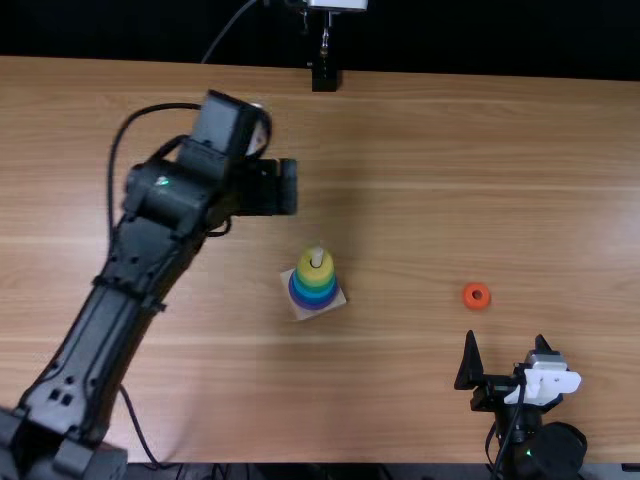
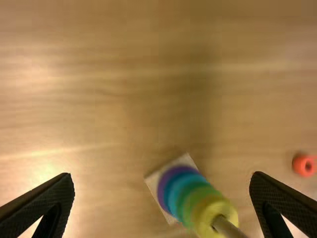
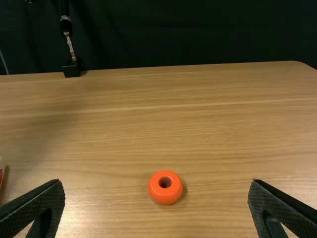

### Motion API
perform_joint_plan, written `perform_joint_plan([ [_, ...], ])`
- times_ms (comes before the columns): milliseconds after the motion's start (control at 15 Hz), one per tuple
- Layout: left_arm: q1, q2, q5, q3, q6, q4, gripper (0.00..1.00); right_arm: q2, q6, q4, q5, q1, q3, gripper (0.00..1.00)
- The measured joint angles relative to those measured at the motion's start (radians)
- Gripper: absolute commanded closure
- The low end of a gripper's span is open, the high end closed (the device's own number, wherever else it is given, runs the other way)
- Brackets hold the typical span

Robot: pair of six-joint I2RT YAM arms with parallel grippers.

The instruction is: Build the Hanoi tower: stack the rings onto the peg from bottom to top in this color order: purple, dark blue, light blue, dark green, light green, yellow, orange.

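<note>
It looked like a robotics lab, with a left robot arm [image 1: 115, 315] and right robot arm [image 1: 555, 450] at a wooden surface [image 1: 420, 180] before a dark curtain [image 3: 173, 34].

R gripper [image 1: 507, 345] has a wide lane ahead over the tbl [image 1: 420, 180], out to the far edge, but the orange ring [image 1: 477, 304] sits low just ahead, in the way of a straight slide. Btwn R & L gripper [image 1: 288, 187]: ring stack [image 1: 314, 286] w/ peg [image 1: 318, 257] up, blocking a low crossing; bare wood btwn stack & ring gives a gap. L arm [image 1: 120, 300] bars the way back-left of L gripper. Blk mount [image 1: 324, 78] ahead of it, far edge.
</note>
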Motion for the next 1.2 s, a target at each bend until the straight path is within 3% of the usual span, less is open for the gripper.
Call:
perform_joint_plan([
  [133,0.098,-0.156,0.034,-0.180,0.000,0.166,0.00,0.000,0.000,0.000,0.000,0.000,0.000,0.00],
  [333,0.206,-0.353,0.039,-0.424,0.026,0.314,0.00,0.000,0.000,0.000,0.000,0.000,0.000,0.00],
  [533,0.272,-0.569,-0.019,-0.671,0.134,0.507,0.00,0.000,0.000,0.000,0.000,0.000,0.000,0.00],
  [600,0.281,-0.634,-0.035,-0.739,0.161,0.568,0.00,0.000,0.000,0.000,0.000,0.000,0.000,0.00],
  [800,0.298,-0.891,-0.051,-1.008,0.218,0.736,0.00,0.000,0.000,0.000,-0.001,0.000,0.000,0.00],
  [1200,0.297,-1.328,-0.066,-1.432,0.240,0.771,0.00,0.000,0.000,0.000,0.000,0.000,0.000,0.00],
])
